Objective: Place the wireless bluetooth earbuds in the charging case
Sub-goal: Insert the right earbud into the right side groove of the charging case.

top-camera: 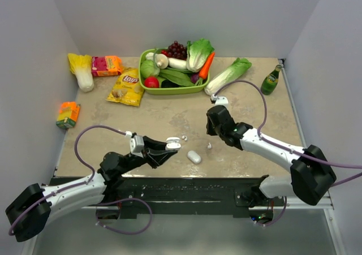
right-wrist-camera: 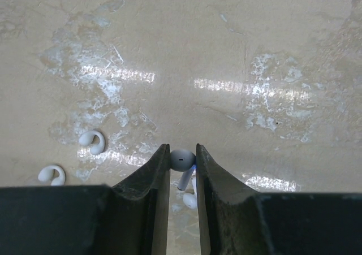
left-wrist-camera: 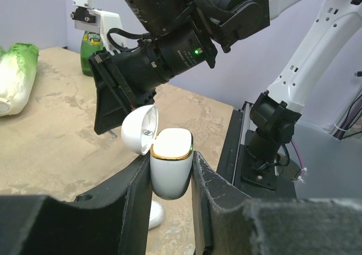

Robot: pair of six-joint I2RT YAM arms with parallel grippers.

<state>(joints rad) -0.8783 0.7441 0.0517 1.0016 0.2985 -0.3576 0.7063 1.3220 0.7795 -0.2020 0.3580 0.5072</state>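
The left arm lies low from the near-left corner, forearm stretched toward the middle of the table; the left gripper [left-wrist-camera: 171, 159] is pressed tight on the white charging case [left-wrist-camera: 169, 178], one finger on each flank; the case stands upright between them, gold rim at its mouth, its lid [left-wrist-camera: 140, 129] swung open on the side away from the wrist. Just below that gripper a second white case [top-camera: 194, 156] lies flat on the tabletop.

The right arm comes in from the near-right corner, elbow out to the right, wrist bent down so the fingers point at the surface; the right gripper [right-wrist-camera: 182, 151] pinches a small white earbud [right-wrist-camera: 181, 160] by its round head, the short stem hanging down between the fingers; it hangs some way to the right of the left gripper. Left of the right gripper's fingers, a curled earbud [right-wrist-camera: 93, 142] and a second curled earbud [right-wrist-camera: 52, 174] lie loose on the table, apart from each other.

The table [top-camera: 169, 116] is beige and marbled, glossy under the lights; well beyond both grippers, along the far edge, sit a green basket [top-camera: 169, 91] of vegetables, a yellow chip bag [top-camera: 126, 87], a green bottle [top-camera: 271, 81] and a head of lettuce [top-camera: 229, 75]; pale walls [top-camera: 34, 40] close in three sides.
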